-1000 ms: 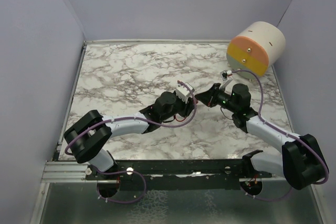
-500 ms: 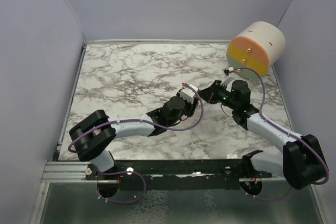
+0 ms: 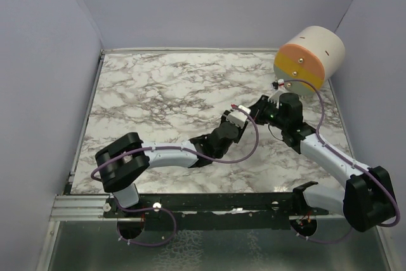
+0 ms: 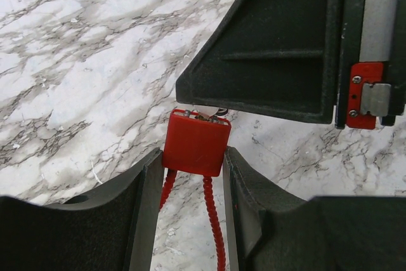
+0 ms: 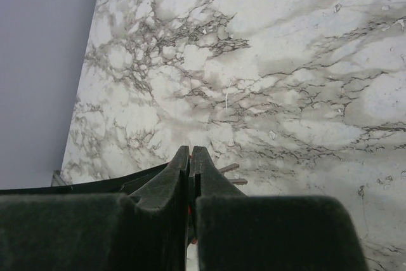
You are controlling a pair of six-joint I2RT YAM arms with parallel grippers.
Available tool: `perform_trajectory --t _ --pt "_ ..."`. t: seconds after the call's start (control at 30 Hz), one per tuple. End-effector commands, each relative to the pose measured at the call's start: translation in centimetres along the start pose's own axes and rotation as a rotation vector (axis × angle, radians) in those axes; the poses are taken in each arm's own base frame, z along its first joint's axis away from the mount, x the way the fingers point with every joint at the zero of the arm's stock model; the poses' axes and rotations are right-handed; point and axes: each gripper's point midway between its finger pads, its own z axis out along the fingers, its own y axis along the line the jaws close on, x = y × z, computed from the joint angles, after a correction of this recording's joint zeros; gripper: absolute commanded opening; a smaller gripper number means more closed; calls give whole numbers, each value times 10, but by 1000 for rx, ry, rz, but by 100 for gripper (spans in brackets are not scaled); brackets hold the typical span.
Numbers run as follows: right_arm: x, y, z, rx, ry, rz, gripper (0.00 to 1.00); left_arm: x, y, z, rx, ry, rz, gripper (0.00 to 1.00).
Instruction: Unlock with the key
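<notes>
At the middle of the marble table (image 3: 158, 93), in the top view, the 2 arms meet tip to tip. The left gripper (image 3: 241, 113) comes from the near left and the right gripper (image 3: 257, 109) from the near right, so that one can hold the lock and the other can bring the key. A cream cylinder (image 3: 311, 55) with an orange and yellow face lies in the far right corner, near the right arm but apart from it. The lock itself is too small to see well in this view.

In the left wrist view, the left fingers (image 4: 149, 182) are clamped on the 2 sides of the red lock (image 4: 196, 144). A red cable (image 4: 212, 220) hangs down from it between the fingers. The top of the lock is turned to the dark body of the right gripper, probably because the keyhole is there. A small bit of metal, most likely the key (image 4: 214, 113), shows just between the lock and that gripper. Whether it is already inside the keyhole cannot be told.

In the right wrist view, the right fingers (image 5: 181, 169) are pressed together, and they seem to pinch the thin key. 2 short metal ends (image 5: 229, 169) stick out just beside the tips.

No brand, label or writing can be read in any of the 3 views.
</notes>
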Motion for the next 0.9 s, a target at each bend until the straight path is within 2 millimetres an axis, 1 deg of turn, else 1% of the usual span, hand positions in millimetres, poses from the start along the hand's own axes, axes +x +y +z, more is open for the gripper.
perform_trajectory --t 0.0,0.17,0.27,0.3,0.33,0.53,0.87 --pt "2 -3 -3 56 25 30 1 -46 -17 -1 -11 -115 -51 0" --pt "3 -5 -4 78 38 49 1 -46 -21 0 -45 -106 -23 0" --pt "3 -6 -5 97 42 60 1 -52 -24 -2 -58 -110 -17 0" --pt "3 -7 -5 101 44 65 1 -43 -26 2 -67 -93 1 0" --pt "3 -7 -6 106 45 70 1 -41 -27 2 -74 -87 12 0" --pt "6 -11 -7 141 64 94 1 -40 -33 3 -110 -72 70 0" --pt "6 -15 -11 189 76 120 1 -32 -39 1 -179 -46 174 0"
